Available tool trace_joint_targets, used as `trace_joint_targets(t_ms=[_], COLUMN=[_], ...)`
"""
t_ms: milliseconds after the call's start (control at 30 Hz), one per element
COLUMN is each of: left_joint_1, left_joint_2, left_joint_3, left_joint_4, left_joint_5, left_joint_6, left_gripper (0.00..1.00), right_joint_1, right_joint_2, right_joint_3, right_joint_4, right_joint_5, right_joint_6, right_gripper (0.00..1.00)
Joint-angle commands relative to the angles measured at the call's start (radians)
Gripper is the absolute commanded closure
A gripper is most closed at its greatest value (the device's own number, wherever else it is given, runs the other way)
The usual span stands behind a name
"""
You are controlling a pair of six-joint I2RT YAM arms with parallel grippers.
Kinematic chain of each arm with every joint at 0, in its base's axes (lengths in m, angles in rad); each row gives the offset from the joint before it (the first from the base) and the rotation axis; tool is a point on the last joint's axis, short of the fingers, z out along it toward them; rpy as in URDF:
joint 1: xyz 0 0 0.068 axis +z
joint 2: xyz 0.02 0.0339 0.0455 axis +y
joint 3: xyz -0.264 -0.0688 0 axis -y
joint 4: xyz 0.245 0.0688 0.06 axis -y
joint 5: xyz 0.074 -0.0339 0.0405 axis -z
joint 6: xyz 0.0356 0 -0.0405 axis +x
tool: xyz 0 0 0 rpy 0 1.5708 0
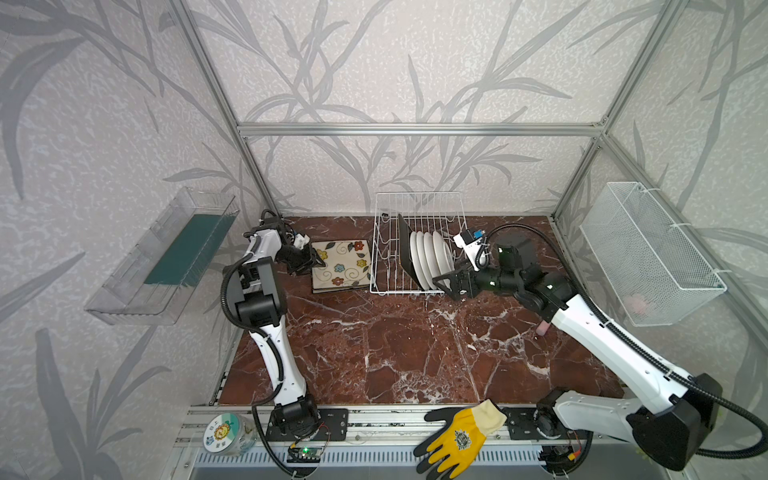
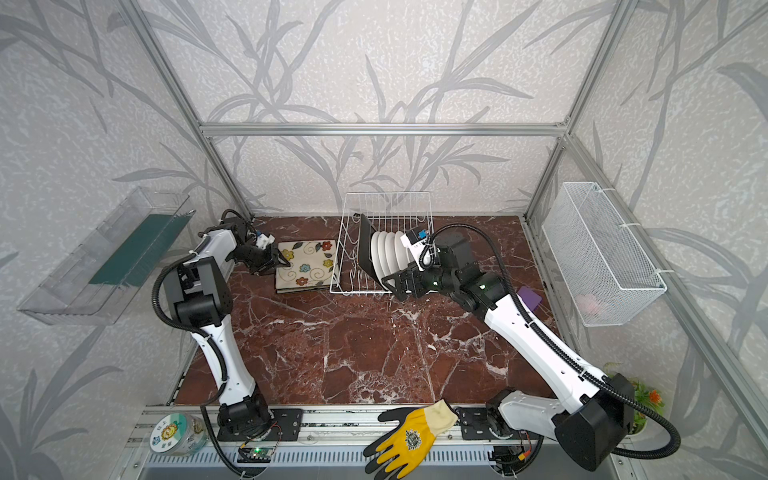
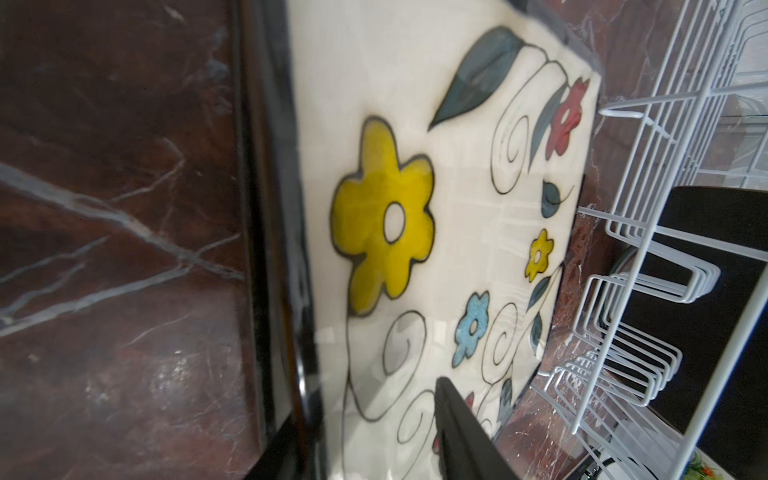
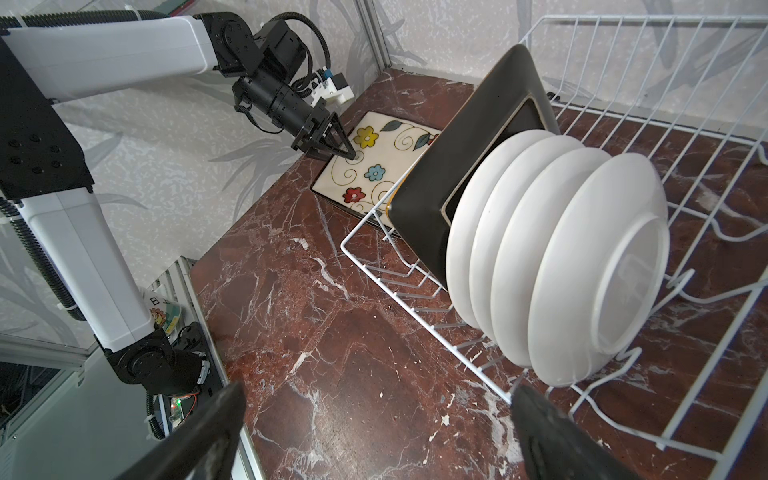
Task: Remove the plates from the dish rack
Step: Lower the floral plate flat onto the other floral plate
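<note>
Top views, rack: the white wire dish rack (image 1: 432, 208) (image 2: 395, 208) stands at the far middle of the red-brown marble surface (image 1: 395, 353).
Top views, plates inside: one black-backed square plate (image 1: 405, 249) stands on edge in the rack. Four round white plates (image 1: 432, 257) (image 2: 388, 253) stand on edge in the next slots toward the rack's right side.
Top views, plate outside: a square cream flowered plate (image 1: 340, 266) (image 2: 305, 266) lies face up on the surface just left of the rack, with the dark edge of another plate showing beneath it.
Top views, left gripper (image 1: 313, 262): at the flowered plate's edge farthest from the rack.
Top views, right gripper (image 1: 442, 286): at the rack's front right corner, near the round white plates.
Left wrist, fingers: one dark finger (image 3: 457, 432) lies over the flowered plate's (image 3: 415, 166) face. I cannot tell whether the pair pinches the rim.
Right wrist, fingers: both fingers (image 4: 199, 436) are spread wide and hold nothing, just outside the rack's (image 4: 623, 62) front wire. The round white plates (image 4: 561, 257) stand apart from them.
</note>
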Motion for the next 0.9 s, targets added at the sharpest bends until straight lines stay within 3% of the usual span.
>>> trace_joint_targets(t_ms=[0,467,867], left_joint_1=[-0.003,0.006,0.006], left_joint_2=[-0.003,-0.013,-0.152], left_joint_3=[0.001,0.004,-0.047], left_joint_4=[0.004,0.030,0.137], left_joint_5=[0.010,-0.075,0.007], left_joint_6=[0.003,-0.051,-0.127], left_gripper=[0.55,0.53,0.35], right_joint_1=[0.003,0.003,0.003], right_joint_2=[-0.019,-0.019,-0.021], right_joint_3=[0.003,0.005,0.015], right_joint_4=[-0.005,-0.010,-0.009], right_joint_5=[0.004,0.005,0.011], right_joint_6=[-0.008,-0.010,-0.007], right_gripper=[0.01,0.01,0.01])
